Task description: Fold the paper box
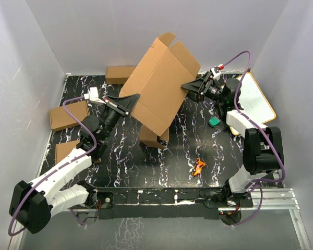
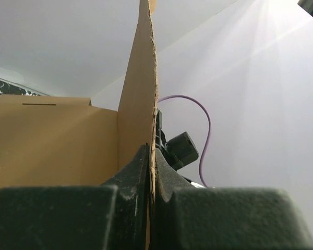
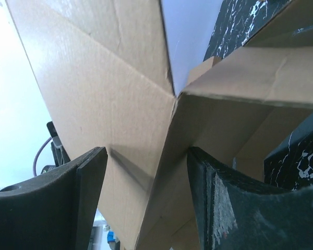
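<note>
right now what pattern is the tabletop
The tabletop is black with white marble veining, clearest in the top external view.

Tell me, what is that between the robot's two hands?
The paper box: a large brown cardboard sheet, tilted up. The top view shows the left hand pinching one edge and the right hand open at the opposite edge.

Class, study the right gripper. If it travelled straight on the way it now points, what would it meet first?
The paper box: its creased panel lies just ahead of the right gripper, between its open jaws. Exact depth is hard to judge.
</note>
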You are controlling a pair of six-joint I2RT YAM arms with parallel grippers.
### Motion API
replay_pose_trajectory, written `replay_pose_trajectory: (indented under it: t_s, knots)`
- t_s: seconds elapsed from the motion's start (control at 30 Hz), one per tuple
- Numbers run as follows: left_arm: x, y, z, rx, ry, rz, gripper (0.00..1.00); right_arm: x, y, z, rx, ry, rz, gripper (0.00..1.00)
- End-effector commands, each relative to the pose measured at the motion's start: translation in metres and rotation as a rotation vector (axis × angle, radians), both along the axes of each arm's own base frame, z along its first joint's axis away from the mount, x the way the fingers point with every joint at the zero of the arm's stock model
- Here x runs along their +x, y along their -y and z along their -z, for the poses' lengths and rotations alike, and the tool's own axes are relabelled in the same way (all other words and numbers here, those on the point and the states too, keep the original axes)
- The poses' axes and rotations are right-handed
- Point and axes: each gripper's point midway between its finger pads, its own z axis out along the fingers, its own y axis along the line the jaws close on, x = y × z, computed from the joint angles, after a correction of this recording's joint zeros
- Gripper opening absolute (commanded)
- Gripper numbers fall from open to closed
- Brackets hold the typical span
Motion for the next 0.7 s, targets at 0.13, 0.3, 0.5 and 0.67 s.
replay_pose_trajectory:
  t_s: [0.13, 0.3, 0.5, 0.67]
  knots:
    - [-0.016, -0.003, -0.017, -0.040, 0.041, 0.037, 0.00, 0.002, 0.001, -0.041, 0.036, 0.178, -0.012, 0.41]
    - [-0.015, -0.007, -0.014, -0.042, 0.035, 0.012, 0.00, -0.006, 0.001, -0.048, 0.059, 0.199, -0.012, 0.16]
    - [-0.017, -0.015, -0.013, -0.043, 0.047, -0.019, 0.00, -0.012, 0.003, -0.053, 0.079, 0.186, -0.011, 0.08]
    - [-0.018, -0.019, -0.018, -0.029, 0.073, -0.040, 0.00, -0.015, 0.001, -0.051, 0.047, 0.208, -0.036, 0.33]
